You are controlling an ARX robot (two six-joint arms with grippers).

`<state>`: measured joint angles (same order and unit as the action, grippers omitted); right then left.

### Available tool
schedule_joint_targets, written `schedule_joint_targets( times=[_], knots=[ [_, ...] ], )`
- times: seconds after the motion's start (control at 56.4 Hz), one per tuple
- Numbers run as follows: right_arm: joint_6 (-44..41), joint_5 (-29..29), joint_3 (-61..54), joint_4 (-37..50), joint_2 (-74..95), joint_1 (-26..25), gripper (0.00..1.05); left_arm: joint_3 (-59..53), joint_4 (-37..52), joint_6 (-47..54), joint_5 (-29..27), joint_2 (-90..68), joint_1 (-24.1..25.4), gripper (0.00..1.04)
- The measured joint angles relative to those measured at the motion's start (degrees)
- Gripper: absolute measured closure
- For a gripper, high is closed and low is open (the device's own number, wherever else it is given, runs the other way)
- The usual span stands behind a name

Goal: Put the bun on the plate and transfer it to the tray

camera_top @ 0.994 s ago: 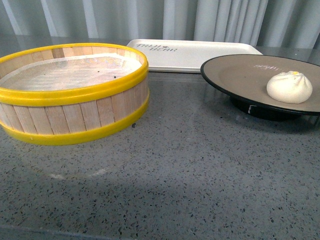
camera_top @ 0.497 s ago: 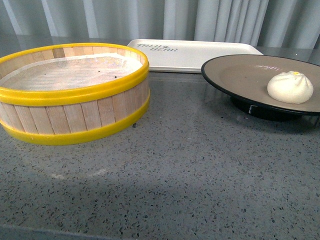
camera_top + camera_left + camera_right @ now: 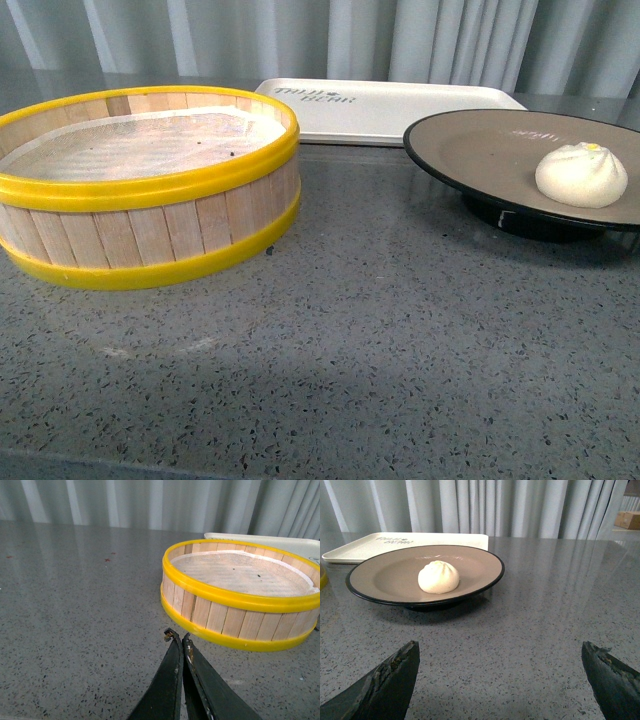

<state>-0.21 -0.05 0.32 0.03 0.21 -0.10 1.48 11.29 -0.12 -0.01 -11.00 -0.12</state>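
Observation:
The cream-white bun (image 3: 581,175) (image 3: 438,577) rests inside the brown, black-rimmed plate (image 3: 480,150) (image 3: 385,577) at the right of the table. Behind plate and steamer lies the cream tray (image 3: 380,105) (image 3: 365,545) with grey lettering. My right gripper (image 3: 500,652) is open and wide, some way short of the plate, with bare table between its fingers (image 3: 395,680). My left gripper (image 3: 178,635) is shut with nothing in it, hovering just outside the steamer's yellow base. Neither gripper appears in the front view.
A wooden steamer basket (image 3: 140,180) (image 3: 240,592) with yellow rims and a white liner stands at the left. Grey curtains hang behind the speckled grey table (image 3: 380,340). A cardboard box (image 3: 629,519) sits far off beyond the table.

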Motion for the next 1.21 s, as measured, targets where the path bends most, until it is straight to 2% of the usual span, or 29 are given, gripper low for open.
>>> schedule_joint_targets(
  times=[0.089, 0.177, 0.39, 0.621, 0.674, 0.71, 0.745, 0.799, 0.834, 0.905, 0.976, 0.994, 1.029, 1.082, 1.153, 1.207],
  knots=[
    [0.0, 0.0, 0.0, 0.0, 0.0, 0.0, 0.08, 0.0, -1.4, 0.0, 0.0, 1.3, 0.0, 1.01],
    [0.0, 0.0, 0.0, 0.0, 0.0, 0.0, 0.08, 0.0, -10.5, 0.0, 0.0, 8.5, 0.0, 1.01],
    [0.0, 0.0, 0.0, 0.0, 0.0, 0.0, 0.08, 0.0, -11.3, 0.0, 0.0, 10.8, 0.0, 1.00],
    [0.0, 0.0, 0.0, 0.0, 0.0, 0.0, 0.08, 0.0, -11.3, 0.0, 0.0, 10.8, 0.0, 0.63],
    [-0.6, 5.3, 1.0, -1.9, 1.6, 1.9, 0.08, 0.0, -11.3, 0.0, 0.0, 10.8, 0.0, 0.54],
    [-1.3, 15.9, 2.9, -3.3, 5.9, 3.9, 0.08, 0.0, -11.3, 0.0, 0.0, 10.8, 0.0, 0.47],
    [-1.3, 20.5, 4.2, -1.6, 9.6, 4.0, 0.08, 0.0, -11.3, 0.0, -0.2, 10.8, 0.0, 0.41],
    [-1.1, 21.8, 6.0, 1.8, 14.4, 1.9, 0.08, 0.0, -11.3, 0.0, -0.1, 10.8, 0.0, 0.34],
    [-0.4, 20.2, 7.5, 4.9, 18.0, -0.5, 0.08, 0.0, -11.3, 0.0, 0.1, 10.8, 0.0, 0.29],
    [3.0, 12.5, 11.2, 13.6, 27.2, -7.9, 0.08, 0.0, -11.3, 0.0, 0.0, 10.8, 0.0, 0.15],
    [6.6, 6.3, 14.1, 19.5, 34.7, -13.2, 0.08, 0.0, -11.3, 0.0, 0.0, 10.8, 0.0, 0.05],
    [7.3, 5.7, 14.7, 20.3, 36.0, -13.9, 0.08, 0.0, -11.3, 0.0, 0.0, 10.8, 0.0, 0.05],
    [12.2, 0.3, 17.2, 23.8, 42.5, -17.2, 0.08, 0.0, -11.3, 0.0, 0.0, 10.8, 0.0, 0.07],
    [19.4, -4.8, 20.6, 27.1, 51.3, -20.1, 0.08, 0.0, -11.3, 0.0, 0.0, 10.8, 0.0, 0.07],
    [26.3, -8.6, 23.5, 29.0, 58.4, -21.7, 0.08, 0.0, -11.3, 0.0, 0.0, 10.8, 0.0, 0.07],
    [35.9, -12.9, 27.0, 30.9, 65.1, -22.7, 0.08, 0.0, -11.3, 0.0, 0.0, 10.8, 0.0, 0.07]
  ],
)
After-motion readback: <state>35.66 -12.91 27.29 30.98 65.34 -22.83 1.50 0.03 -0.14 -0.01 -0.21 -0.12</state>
